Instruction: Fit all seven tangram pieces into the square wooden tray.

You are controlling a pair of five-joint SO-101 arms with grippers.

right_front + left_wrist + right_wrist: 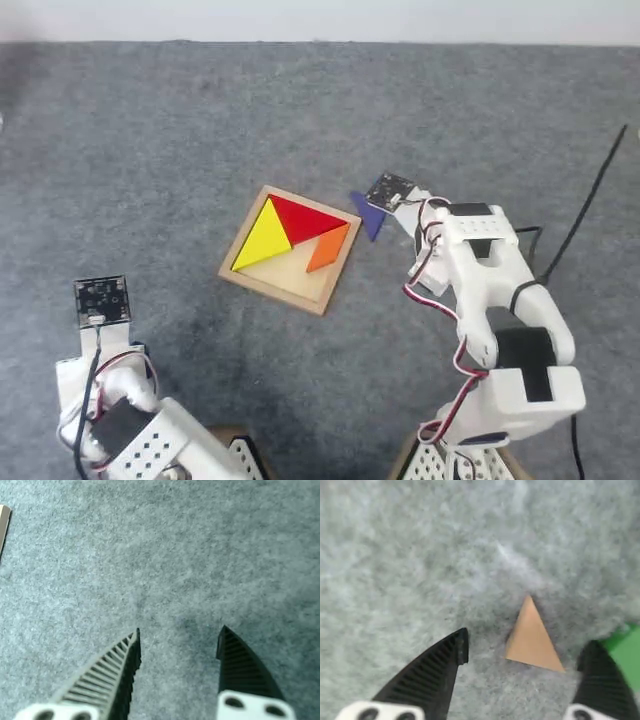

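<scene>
Plainly, right gripper [527,637] jaws stood wide; tan triangle [532,642] lay flat on carpet [395,555] between them, green piece [626,650] just beside one finger. Left gripper [180,629] jaws also apart, over carpet. High view: tray [300,287] at frame centre held yellow triangle [262,240], red triangle [305,217], orange piece [328,248].

A square wooden tray [305,283] lies flat, turned on the diagonal, mid-way across the grey tabletop [150,150]. Three pieces sit in its upper half: a large yellow triangle [262,238] on the left, a large red triangle [305,217] edge to edge with it along the top right, and an orange parallelogram [328,248] tucked under the red. The tray's lower half is bare wood. A blue piece [366,216], partly covered, lies just outside the tray's right corner. On the felt a small tan triangle [532,639] lies flat, near a green piece [626,650] cut off at the frame's edge
</scene>
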